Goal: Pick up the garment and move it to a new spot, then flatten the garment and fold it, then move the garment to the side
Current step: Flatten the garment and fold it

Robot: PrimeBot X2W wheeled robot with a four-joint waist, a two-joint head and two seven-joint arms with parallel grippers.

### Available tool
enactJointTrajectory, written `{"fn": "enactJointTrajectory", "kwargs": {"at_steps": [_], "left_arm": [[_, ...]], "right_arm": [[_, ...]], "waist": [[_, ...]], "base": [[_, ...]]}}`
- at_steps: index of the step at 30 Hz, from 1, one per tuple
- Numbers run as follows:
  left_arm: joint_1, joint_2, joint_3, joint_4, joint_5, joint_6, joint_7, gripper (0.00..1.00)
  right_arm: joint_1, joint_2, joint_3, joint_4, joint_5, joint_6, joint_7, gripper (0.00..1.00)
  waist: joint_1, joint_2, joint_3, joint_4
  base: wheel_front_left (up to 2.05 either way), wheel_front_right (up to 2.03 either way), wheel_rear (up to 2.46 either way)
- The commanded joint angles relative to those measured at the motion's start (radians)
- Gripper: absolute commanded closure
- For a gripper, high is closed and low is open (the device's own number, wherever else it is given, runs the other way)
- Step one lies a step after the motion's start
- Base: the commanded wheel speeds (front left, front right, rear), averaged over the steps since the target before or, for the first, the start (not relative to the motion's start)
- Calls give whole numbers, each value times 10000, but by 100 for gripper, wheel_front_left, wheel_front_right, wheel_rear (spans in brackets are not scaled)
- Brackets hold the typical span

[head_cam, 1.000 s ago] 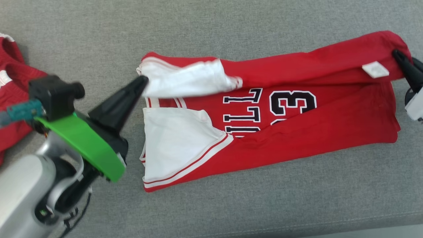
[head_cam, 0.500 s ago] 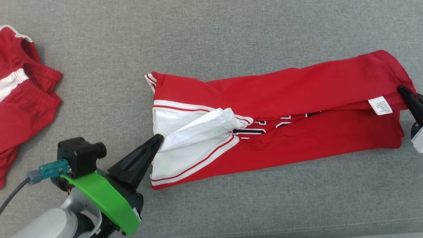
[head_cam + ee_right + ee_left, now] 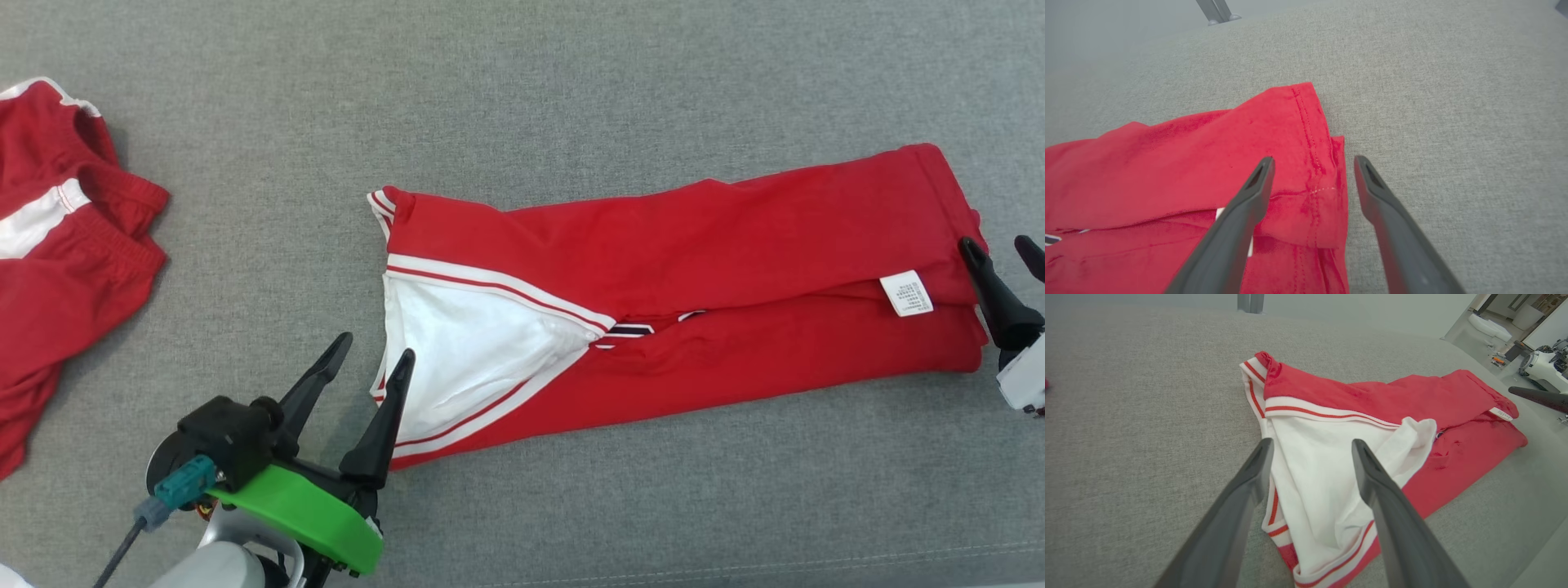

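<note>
Left gripper (image 3: 374,349) and right gripper (image 3: 996,245) gape empty at either end of the half-folded garment (image 3: 694,237); the next fold likely needs fresh grips.

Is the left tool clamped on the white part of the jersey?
No: the left tool stands open beside the jersey, whose white part lies loose on the grey surface.

Print (image 3: 629,330) of garment (image 3: 694,237) mostly under fold; label (image 3: 906,293) text illegible.

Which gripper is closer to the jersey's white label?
Right. The right gripper sits just beside the label; the left gripper is at the far end of the jersey.
</note>
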Motion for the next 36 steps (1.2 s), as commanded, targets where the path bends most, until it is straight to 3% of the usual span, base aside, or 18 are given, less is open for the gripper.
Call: {"fn": "enactJointTrajectory", "kwargs": {"at_steps": [1,8,12,25,36], "left_arm": [[244,-140,95,181,272,246,-313,0],[1173,-1213,943,881,1424,1241,-884,0],[1927,-2047,1925,929,2529,1370,-866,0],[3682,-4368,4204,984,5834,6,-860,0],[3991,-5203,4836,1275,7680,-853,-861,0]], "right_arm": [[281,173,-174,-106,-322,-7,-285,0],[1123,1414,-362,-451,-1179,-7,-1512,0],[1409,1943,-255,-183,-1340,-5,-1953,0],[1525,2611,-612,1296,-1117,-4,-2248,0],[569,2481,-1950,3144,-1823,-4,-1634,0]], "waist": [[0,0,-292,-70],[0,0,-1231,-99],[0,0,-1749,-43],[0,0,-2569,733],[0,0,-2612,1403]], "base": [[0,0,0],[0,0,0],[0,0,0],[0,0,0],[0,0,0]]}}
